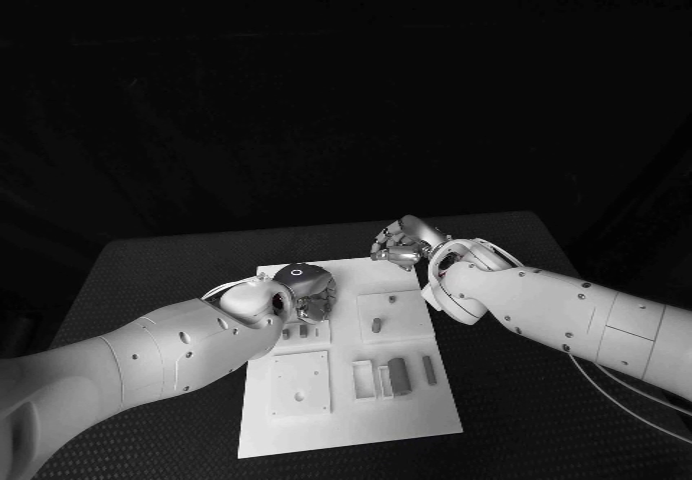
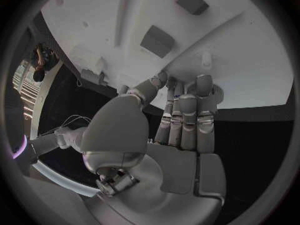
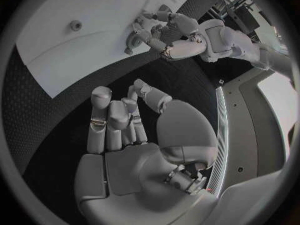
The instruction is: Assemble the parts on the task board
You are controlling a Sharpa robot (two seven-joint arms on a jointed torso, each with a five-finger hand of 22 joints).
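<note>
The left robot hand (image 1: 300,289) is held over the upper left of the task board (image 1: 352,420), fingers together, nothing gripped, probably poised for a grey part (image 1: 430,371). The right robot hand (image 1: 408,243) is parked, fingers loosely curled and empty, beyond the board's top edge.

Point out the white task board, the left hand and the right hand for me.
White task board (image 1: 351,420), head view, bare near edge.
Left hand (image 1: 302,289), head view, middle of the silver hand over the board.
Right hand (image 1: 405,243), head view, middle of the silver hand.

Matt white task board (image 1: 346,420) looks like smooth plastic, table (image 1: 159,270) a rough black weave, fingers (image 3: 119,122) dull silvery metal.
</note>
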